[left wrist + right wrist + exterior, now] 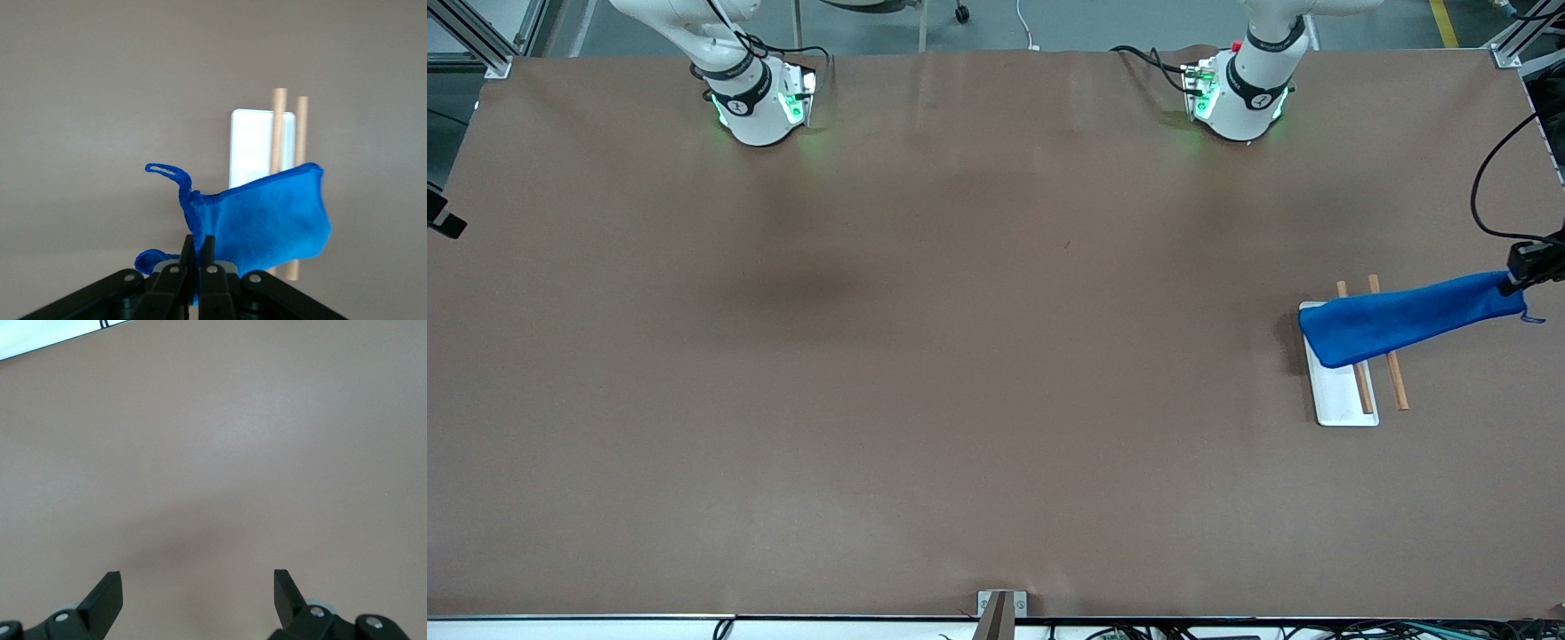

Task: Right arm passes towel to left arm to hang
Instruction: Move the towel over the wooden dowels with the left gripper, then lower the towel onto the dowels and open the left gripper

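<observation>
Towel [267,217] hangs from your left gripper [199,250], fingers clamped on its looped corner, trailing over the rack [1343,400] ready for draping; right gripper [198,590] waits wide open, empty

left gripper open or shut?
Shut on the towel: the left gripper pinches its looped corner, fingers pressed together, cloth hanging over the rack.

Brown table [960,356], two arm bases along its robot edge, white rack tray [1343,404] near the left arm's end
</observation>
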{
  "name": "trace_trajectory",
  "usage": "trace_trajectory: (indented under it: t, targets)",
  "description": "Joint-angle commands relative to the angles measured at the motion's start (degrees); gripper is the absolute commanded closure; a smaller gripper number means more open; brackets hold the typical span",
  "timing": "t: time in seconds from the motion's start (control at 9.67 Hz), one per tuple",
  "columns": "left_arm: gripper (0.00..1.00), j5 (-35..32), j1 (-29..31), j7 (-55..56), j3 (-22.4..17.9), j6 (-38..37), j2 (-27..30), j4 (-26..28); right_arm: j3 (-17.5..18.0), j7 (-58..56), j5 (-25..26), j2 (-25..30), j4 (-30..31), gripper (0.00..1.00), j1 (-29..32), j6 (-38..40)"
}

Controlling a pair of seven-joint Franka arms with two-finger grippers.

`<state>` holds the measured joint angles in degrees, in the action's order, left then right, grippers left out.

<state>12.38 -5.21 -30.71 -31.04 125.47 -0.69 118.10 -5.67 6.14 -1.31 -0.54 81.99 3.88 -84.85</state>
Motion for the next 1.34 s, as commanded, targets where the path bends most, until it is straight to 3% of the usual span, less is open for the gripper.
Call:
trace_trajectory:
  t: [0.0,0.41,0.52,0.62,0.72,1.03,1.24]
  targets:
    - [1.0,-0.1,-0.8,0.7,-0.2,1.4,-8.7,-2.7,0.5,-0.4,1.1,0.2,0.0,0.0,-0.2,0.2]
    - [0.98,0.0,-2.8,1.2,0.5,3.3,-14.3,-5.1,0.5,-0.3,1.1,0.1,-0.1,0.0,-0.7,0.0]
    - [0.82,0.0,-2.9,1.2,0.6,3.2,-15.8,-6.6,0.5,-0.2,1.1,0.1,-0.1,0.0,-0.7,-0.1]
    - [0.36,0.0,-3.0,1.2,1.4,3.3,-16.1,-8.0,0.5,-0.1,1.1,0.1,-0.1,0.0,-0.7,-0.1]
    - [0.0,0.0,-2.8,1.3,2.6,3.2,-16.1,-10.0,0.5,-0.1,1.1,0.1,-0.2,0.0,-0.7,-0.1]
    - [0.0,-0.5,-2.3,11.9,9.2,1.1,-12.9,-12.6,0.5,0.0,1.0,0.1,-0.3,0.0,-1.0,-0.5]
    - [0.0,-0.9,-2.2,15.7,13.0,-6.2,-7.7,-12.4,0.5,0.0,1.0,0.1,-0.3,0.0,-0.9,-0.3]
